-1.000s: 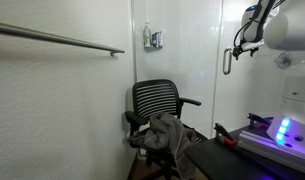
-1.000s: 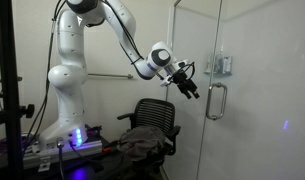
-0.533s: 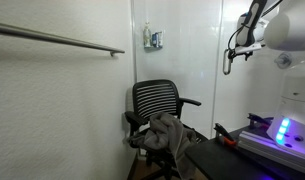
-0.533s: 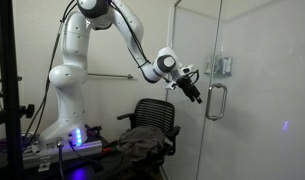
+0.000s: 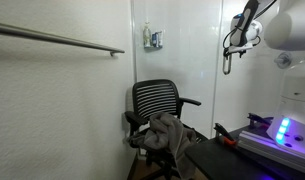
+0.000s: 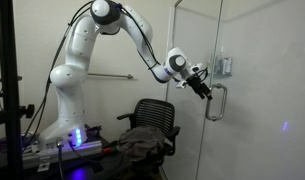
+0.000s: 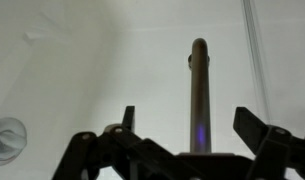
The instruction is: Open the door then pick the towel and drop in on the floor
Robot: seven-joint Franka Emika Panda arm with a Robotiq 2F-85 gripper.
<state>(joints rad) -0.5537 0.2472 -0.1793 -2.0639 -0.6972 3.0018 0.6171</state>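
Door (image 6: 260, 110): white panel, smooth, glossy. Handle (image 7: 198, 90), centre frame: silver metal, satin sheen. Towel (image 5: 167, 132), lower centre: grey cloth, soft, matt. Chair (image 5: 154, 98): black, slatted back, matt. Wall rail (image 5: 57, 38), upper left: brushed metal. Arm (image 6: 77, 45): glossy white casing.

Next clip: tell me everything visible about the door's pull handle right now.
The pull handle is a slim silver metal bar, D-shaped, standing upright on the glossy door. In the wrist view it rises between the fingers of the open gripper, unclamped; whether they touch it cannot be told. A small violet glint shows low on the bar.
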